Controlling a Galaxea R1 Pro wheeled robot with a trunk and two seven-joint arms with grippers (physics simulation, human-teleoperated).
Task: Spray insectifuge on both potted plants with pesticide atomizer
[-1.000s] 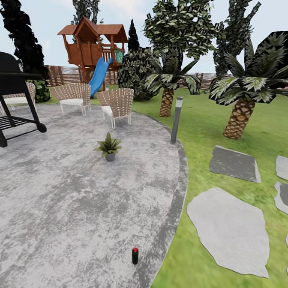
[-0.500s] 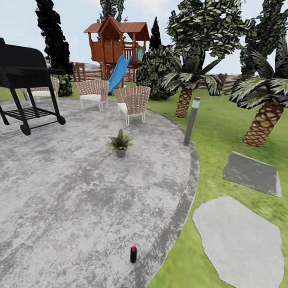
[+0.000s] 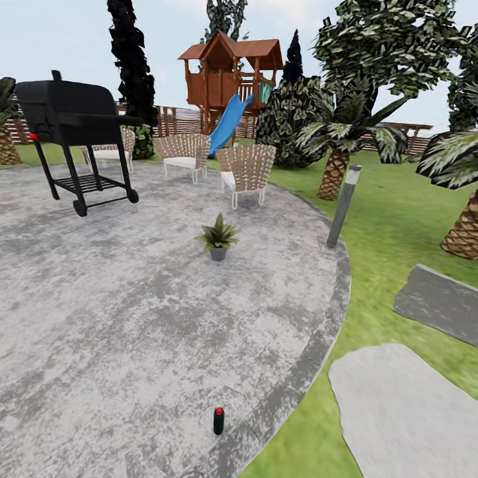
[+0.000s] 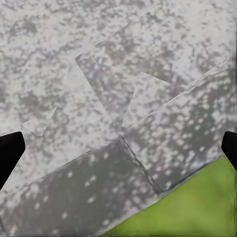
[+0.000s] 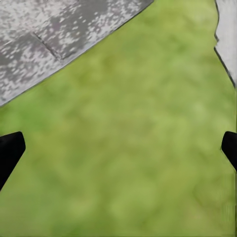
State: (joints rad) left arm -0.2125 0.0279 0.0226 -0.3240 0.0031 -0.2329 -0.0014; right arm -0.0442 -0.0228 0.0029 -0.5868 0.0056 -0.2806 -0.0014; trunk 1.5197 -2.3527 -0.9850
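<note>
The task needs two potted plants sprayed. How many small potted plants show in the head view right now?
1. One potted plant stands on the patio, in front of the wicker chairs. A second may lie outside the view.

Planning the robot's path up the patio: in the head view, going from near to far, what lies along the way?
small dark bottle with a red top → potted plant → wicker chair → playhouse with the blue slide
</note>
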